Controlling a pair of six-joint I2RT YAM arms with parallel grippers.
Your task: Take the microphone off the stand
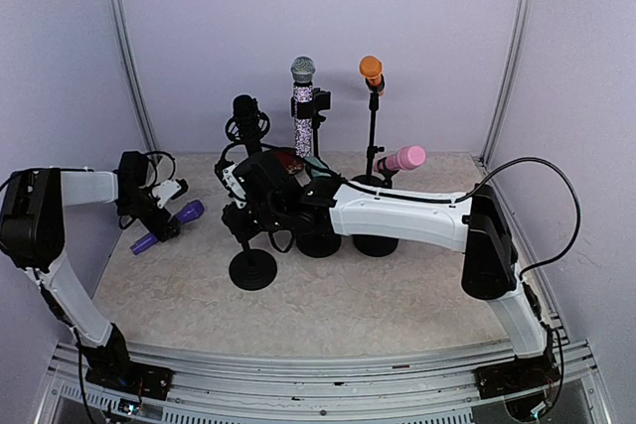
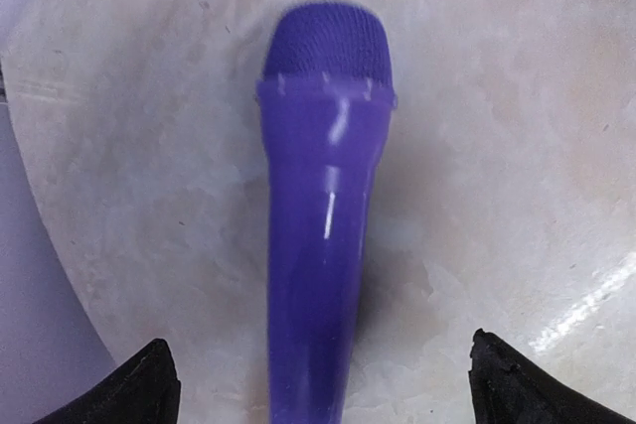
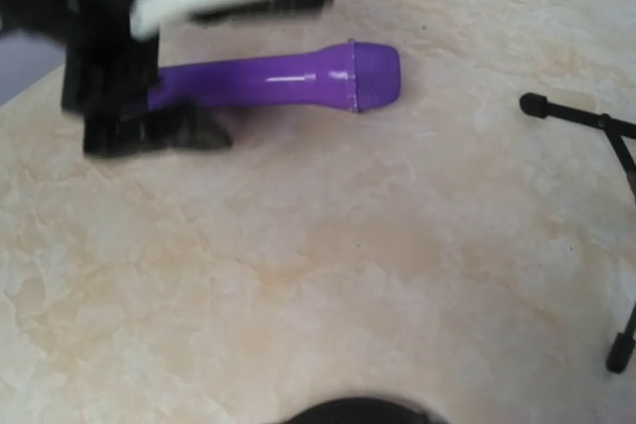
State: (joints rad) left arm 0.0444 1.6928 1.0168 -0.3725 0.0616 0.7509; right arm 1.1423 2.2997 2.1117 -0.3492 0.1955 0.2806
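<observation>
A purple microphone [image 1: 169,226] lies flat on the marble tabletop at the left, off any stand. My left gripper [image 1: 157,215] is open right over it. In the left wrist view the microphone [image 2: 323,196] runs between the two spread fingertips [image 2: 323,384] with a gap on each side. My right gripper [image 1: 246,213] is at the pole of an empty black stand with a round base [image 1: 252,268]. Its fingers do not show in the right wrist view, which shows the purple microphone [image 3: 288,76] and the left gripper [image 3: 149,126] beside it.
Behind stand a black microphone in a shock mount [image 1: 245,116], a glittery silver one [image 1: 303,96], an orange one [image 1: 372,70] and a pink one [image 1: 401,159], each on a stand. A tripod leg [image 3: 586,116] and a black disc [image 3: 358,412] show in the right wrist view.
</observation>
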